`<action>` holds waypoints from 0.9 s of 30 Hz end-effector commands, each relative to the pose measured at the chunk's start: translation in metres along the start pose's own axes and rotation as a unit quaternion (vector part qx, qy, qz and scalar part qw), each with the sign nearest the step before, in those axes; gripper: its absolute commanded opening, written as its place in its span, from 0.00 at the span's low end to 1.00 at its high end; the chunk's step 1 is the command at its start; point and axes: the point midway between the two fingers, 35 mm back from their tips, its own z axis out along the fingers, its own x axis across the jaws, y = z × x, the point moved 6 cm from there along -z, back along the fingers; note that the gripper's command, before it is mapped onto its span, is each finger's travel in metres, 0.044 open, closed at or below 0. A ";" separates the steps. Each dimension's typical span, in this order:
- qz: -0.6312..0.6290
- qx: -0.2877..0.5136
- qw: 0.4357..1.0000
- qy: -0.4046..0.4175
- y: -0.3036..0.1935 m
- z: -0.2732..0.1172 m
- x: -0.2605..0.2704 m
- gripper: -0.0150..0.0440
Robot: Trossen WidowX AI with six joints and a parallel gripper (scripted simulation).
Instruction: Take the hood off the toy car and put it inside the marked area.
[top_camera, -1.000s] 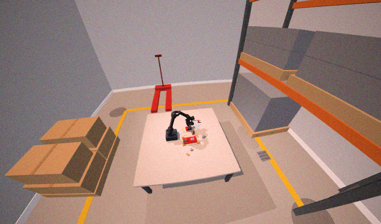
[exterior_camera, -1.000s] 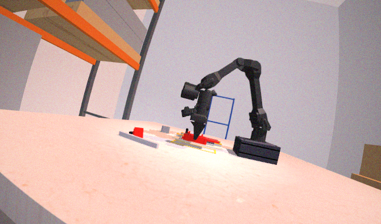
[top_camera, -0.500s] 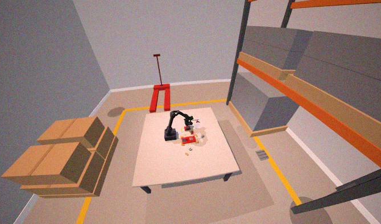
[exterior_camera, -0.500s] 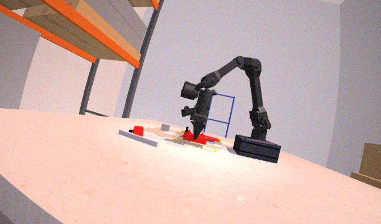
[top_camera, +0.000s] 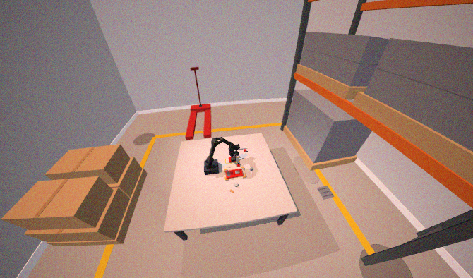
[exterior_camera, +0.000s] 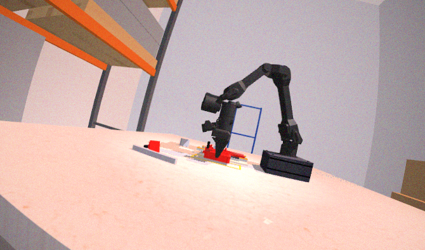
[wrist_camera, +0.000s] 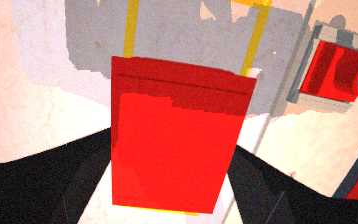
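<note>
- Carrying everything here, the pale desk (top_camera: 219, 208) stands inside a yellow floor line (top_camera: 346, 215), with stacked cardboard boxes (top_camera: 78, 194) well off to one side and a tall shelf rack (top_camera: 395, 106) to the other.
- Rising from its black base (exterior_camera: 286, 165), the dark arm (exterior_camera: 283, 105) bends over at the top and points its wrist straight down at the desk.
- Lying just beside the base in the top view, the red toy car (top_camera: 234, 173) sits on the desk, apart from the pincer (top_camera: 234, 159).
- Gripping the red hood (wrist_camera: 177, 140) by its two side edges, the pincer (wrist_camera: 175, 170) is clamped wide, one dark finger (wrist_camera: 50, 180) on each side of the panel.
- Seen from the exterior view, the pincer (exterior_camera: 220, 152) tip and the hood (exterior_camera: 217, 155) are low at the desk; whether the hood touches the surface I cannot tell.
- In the wrist view, the marked area (wrist_camera: 130, 30), a yellow outline round a grey patch, shows beyond the hood's far edge, its two side lines running out from behind the panel.
- A small red-and-black part (wrist_camera: 342, 72) lies on a grey pad to one side, near the hood but apart from it.
</note>
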 end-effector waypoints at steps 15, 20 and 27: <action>0.000 0.000 1.000 0.000 0.000 0.007 0.000 0.30; 0.000 0.000 1.000 0.000 0.000 0.007 0.000 0.52; 0.000 0.000 1.000 0.000 0.000 0.007 0.000 0.83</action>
